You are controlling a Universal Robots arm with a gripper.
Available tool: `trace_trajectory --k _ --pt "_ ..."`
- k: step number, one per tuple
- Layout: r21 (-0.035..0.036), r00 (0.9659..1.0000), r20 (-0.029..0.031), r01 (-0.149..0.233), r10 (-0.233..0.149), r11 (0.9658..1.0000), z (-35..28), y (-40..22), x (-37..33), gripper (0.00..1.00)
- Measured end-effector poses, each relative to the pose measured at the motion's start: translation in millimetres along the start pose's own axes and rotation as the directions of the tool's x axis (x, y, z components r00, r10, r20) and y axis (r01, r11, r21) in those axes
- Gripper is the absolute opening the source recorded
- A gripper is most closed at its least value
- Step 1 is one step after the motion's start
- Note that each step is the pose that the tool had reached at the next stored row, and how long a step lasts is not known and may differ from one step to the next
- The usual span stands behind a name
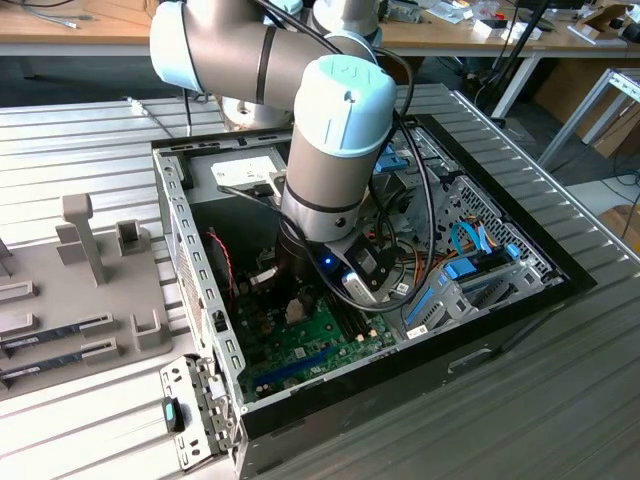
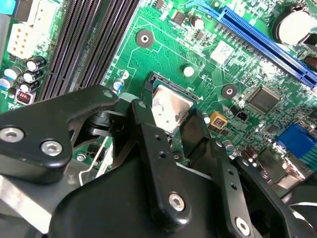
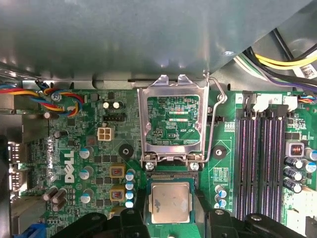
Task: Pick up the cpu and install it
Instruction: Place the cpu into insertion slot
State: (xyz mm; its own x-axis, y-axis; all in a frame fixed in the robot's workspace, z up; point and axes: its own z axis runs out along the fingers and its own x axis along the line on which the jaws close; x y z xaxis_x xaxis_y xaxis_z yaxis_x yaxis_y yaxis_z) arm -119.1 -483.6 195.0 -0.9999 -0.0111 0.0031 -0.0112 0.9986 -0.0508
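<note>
Claw astride cpu on motherboard, open retention frame just beside

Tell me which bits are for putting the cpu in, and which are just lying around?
For the job:
cpu, at the socket
gripper, right over it
open socket frame

Just there:
black memory slots
coloured wires
long blue slot
memory sticks on the grey tray

Below me: cpu in black socket, green motherboard; black memory slots, blue slot nearby.
</note>
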Motion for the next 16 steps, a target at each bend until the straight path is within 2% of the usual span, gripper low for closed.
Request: trace_trajectory --k 6,7,9,11,12,16 --pt "-0.0018 1.0 -0.0003 -0.001 0.001 1.0 0.1 0.0 0.1 0.48" --pt "-0.0024 1.0 0.0001 -0.001 0.001 1.0 0.1 0.0 0.0 0.55" --pt "-0.0032 1.0 0.0001 -0.001 0.001 1.0 -0.1 0.0 0.0 0.55" --pt "-0.0046 1.0 0.0032 -0.001 0.001 1.0 -4.6 0.0 -0.2 0.55" --pt "-0.0032 1.0 0.0028 -0.001 0.001 1.0 -6.3 -0.3 0.0 0.55" --pt "-0.003 1.0 0.0035 -0.001 0.001 1.0 -8.6 -0.4 0.1 0.55"
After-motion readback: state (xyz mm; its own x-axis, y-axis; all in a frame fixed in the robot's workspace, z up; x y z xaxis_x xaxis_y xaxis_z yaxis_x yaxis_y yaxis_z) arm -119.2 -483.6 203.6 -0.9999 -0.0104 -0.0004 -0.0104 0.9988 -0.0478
